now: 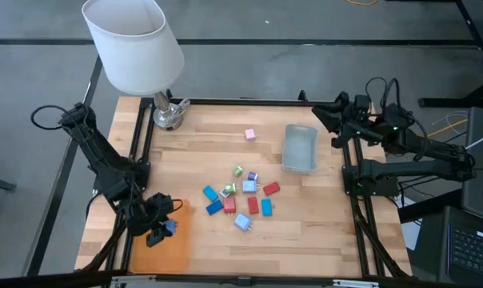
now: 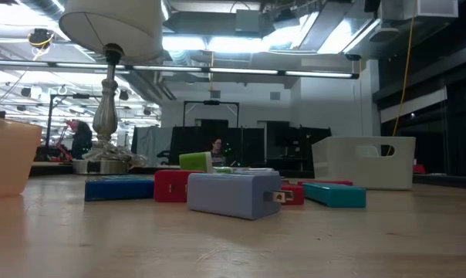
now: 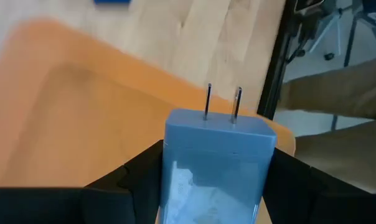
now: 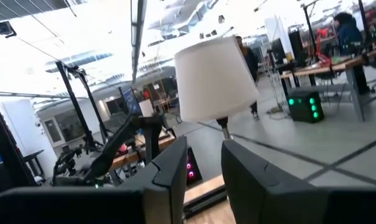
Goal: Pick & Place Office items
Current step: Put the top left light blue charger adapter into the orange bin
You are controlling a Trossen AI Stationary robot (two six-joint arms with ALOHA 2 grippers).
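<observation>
Left gripper (image 1: 160, 230): hangs over the orange tray (image 1: 157, 256) at the near-left corner of the table; its jaws are closed on a light blue plug adapter (image 3: 216, 162).

Held adapter: upright between the two dark fingers (image 3: 122, 180), its two metal prongs pointing away from the wrist and out past the tray's far edge. Its long axis runs along the line of the fingers.

Key relation: the tray floor lies directly beneath the held piece, with nothing between them. In my judgement the coming move is a short lowering and release, and only the left arm is placed to do it.

Lamp (image 1: 137, 48): stands at the far-left corner, well apart from the work.

Loose office items (image 1: 241, 200): a cluster of blue, red, green and light blue adapters at mid-table, to the right of the tray; one pink piece (image 1: 249, 134) lies apart, farther back.

Grey-blue bin (image 1: 299, 149): right of centre, beside the cluster, nothing visible inside.

Right gripper (image 4: 197, 165): parked raised at the far-right edge, jaws part open on nothing, facing the lamp.
</observation>
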